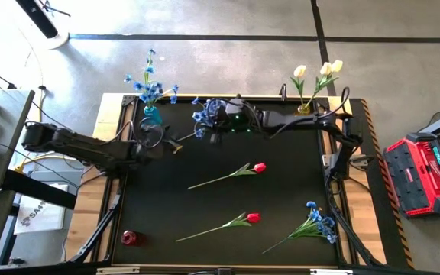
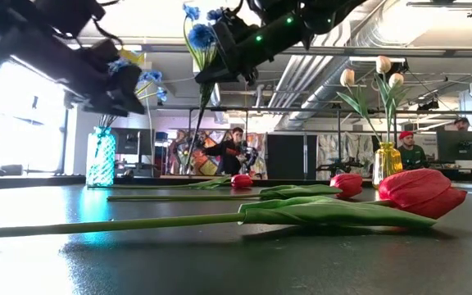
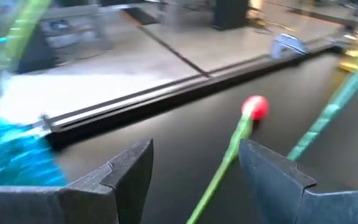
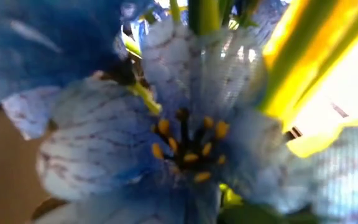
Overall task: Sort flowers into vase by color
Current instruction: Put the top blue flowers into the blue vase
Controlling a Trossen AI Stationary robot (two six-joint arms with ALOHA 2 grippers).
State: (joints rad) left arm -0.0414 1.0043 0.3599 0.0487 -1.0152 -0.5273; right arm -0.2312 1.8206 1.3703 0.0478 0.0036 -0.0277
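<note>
My right gripper (image 1: 214,118) (image 2: 220,56) hangs over the table's far middle, shut on a blue flower spray (image 1: 202,114). That spray's blossoms (image 4: 179,124) fill the right wrist view and hide the fingers. My left gripper (image 1: 161,143) (image 3: 196,148) is open beside the blue vase (image 1: 151,114) (image 3: 8,158), which holds blue blossoms, and it touches nothing. Three red tulips (image 1: 260,167) (image 1: 253,218) and a second blue spray (image 1: 319,224) lie flat on the table. Cream tulips stand in the yellow vase (image 1: 304,108) (image 2: 387,162). My right gripper holds the blue spray at the top of its stem (image 2: 207,78), just under the blossoms, coming from the table's right side and slanting down. The spray is lifted clear. Its stem (image 2: 198,123) hangs below the fingers, its free end (image 1: 179,145) toward my left gripper.
A small red vase (image 1: 130,237) stands near the table's near left corner. The raised table rim (image 1: 228,98) runs along the far edge. In the low view, people sit in the room behind (image 2: 236,152). A red case (image 1: 422,172) lies on the floor to the right.
</note>
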